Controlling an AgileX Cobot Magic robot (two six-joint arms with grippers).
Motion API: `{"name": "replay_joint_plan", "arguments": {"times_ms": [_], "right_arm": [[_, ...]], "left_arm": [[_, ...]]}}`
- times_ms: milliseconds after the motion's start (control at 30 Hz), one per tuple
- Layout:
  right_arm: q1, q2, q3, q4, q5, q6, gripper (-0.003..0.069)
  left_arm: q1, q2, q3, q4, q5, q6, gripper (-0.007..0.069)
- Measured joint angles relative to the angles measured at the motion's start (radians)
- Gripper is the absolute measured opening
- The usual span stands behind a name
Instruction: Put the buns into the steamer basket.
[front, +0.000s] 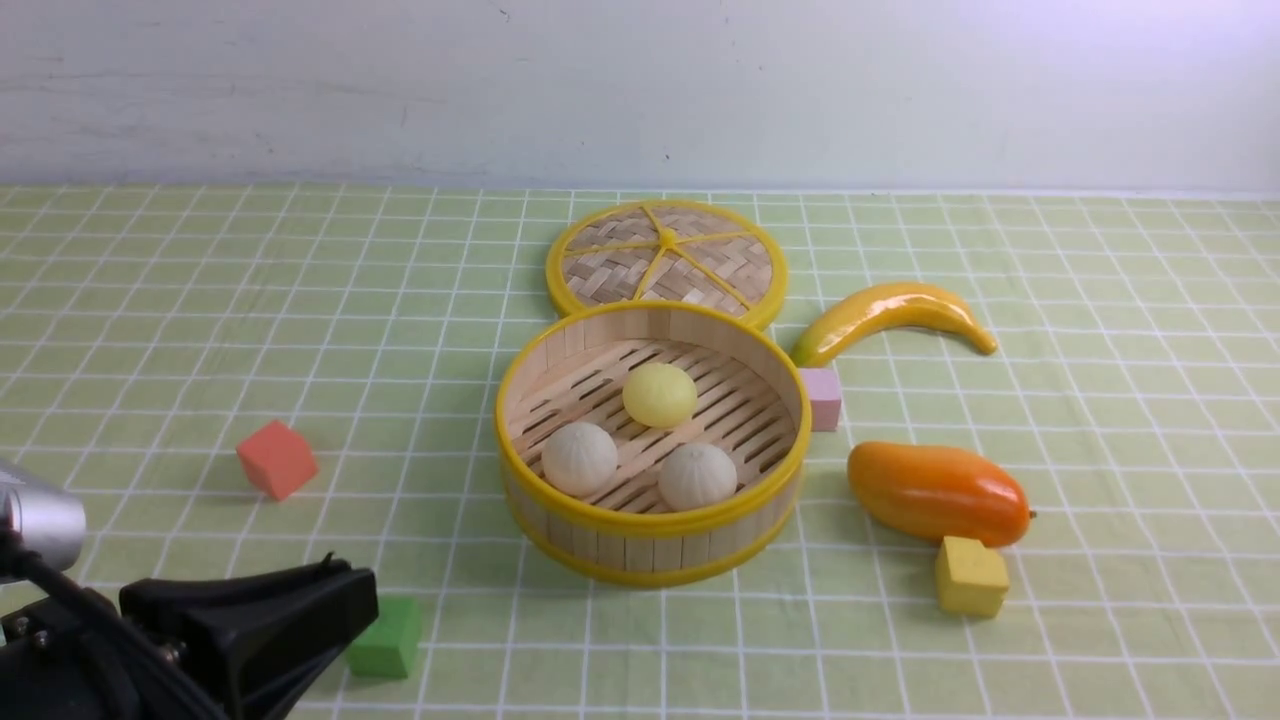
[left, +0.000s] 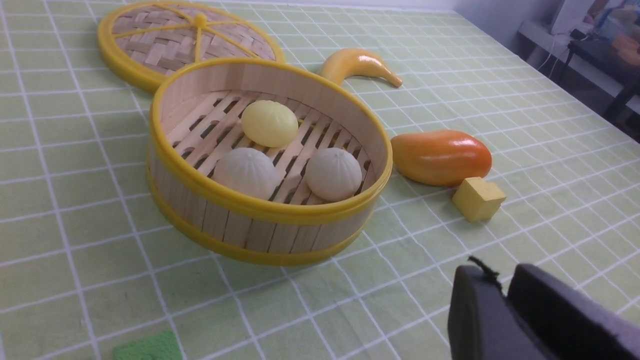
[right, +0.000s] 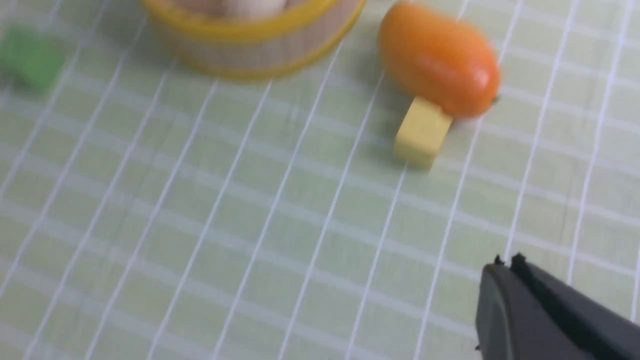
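The steamer basket (front: 650, 545) stands mid-table, also in the left wrist view (left: 260, 232). Three buns lie on its slatted floor: a pale yellow bun (front: 660, 394) at the back and two off-white buns (front: 579, 458) (front: 698, 475) at the front. They show in the left wrist view too: yellow bun (left: 269, 123), off-white buns (left: 246, 172) (left: 333, 173). My left gripper (front: 345, 590) is partly shut and empty, above the table at the front left, apart from the basket; it also shows in its own view (left: 502, 280). My right gripper (right: 505, 265) is shut and empty, seen only in its own view.
The flat woven lid (front: 667, 260) lies behind the basket. A banana (front: 890, 315), a pink cube (front: 822, 398), an orange mango (front: 938, 493) and a yellow cube (front: 969, 576) lie to its right. A red cube (front: 277, 459) and a green cube (front: 387, 638) lie at the left.
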Motion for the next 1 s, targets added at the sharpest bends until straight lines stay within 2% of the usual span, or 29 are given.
{"name": "replay_joint_plan", "arguments": {"times_ms": [33,67,100,200,233,300,433,1000], "right_arm": [[-0.047,-0.051,0.086,0.017,-0.087,0.000,-0.0020],[-0.047,-0.064,0.086,0.021,-0.109,0.000,-0.0020],[-0.113,-0.157,0.230,0.050,-0.276,0.000,-0.0020],[-0.208,-0.367,0.510,0.069,-0.506,0.000,-0.0018],[-0.212,-0.380,0.526,0.069,-0.516,0.000,-0.0018],[-0.255,-0.536,0.710,0.057,-0.584,0.000,-0.0019],[-0.293,-0.649,0.789,0.029,-0.459,0.000,-0.0019],[-0.304,-0.657,0.789,0.023,-0.454,0.000,-0.0015]], "left_arm": [[0.000,0.000,0.000,0.000,0.000,0.000,0.0089],[0.000,0.000,0.000,0.000,0.000,0.000,0.0090],[0.000,0.000,0.000,0.000,0.000,0.000,0.0091],[0.000,0.000,0.000,0.000,0.001,0.000,0.0092],[0.000,0.000,0.000,0.000,0.001,0.000,0.0092],[0.000,0.000,0.000,0.000,0.001,0.000,0.0092],[0.000,0.000,0.000,0.000,0.001,0.000,0.0096],[0.000,0.000,0.000,0.000,0.006,0.000,0.0112]]}}
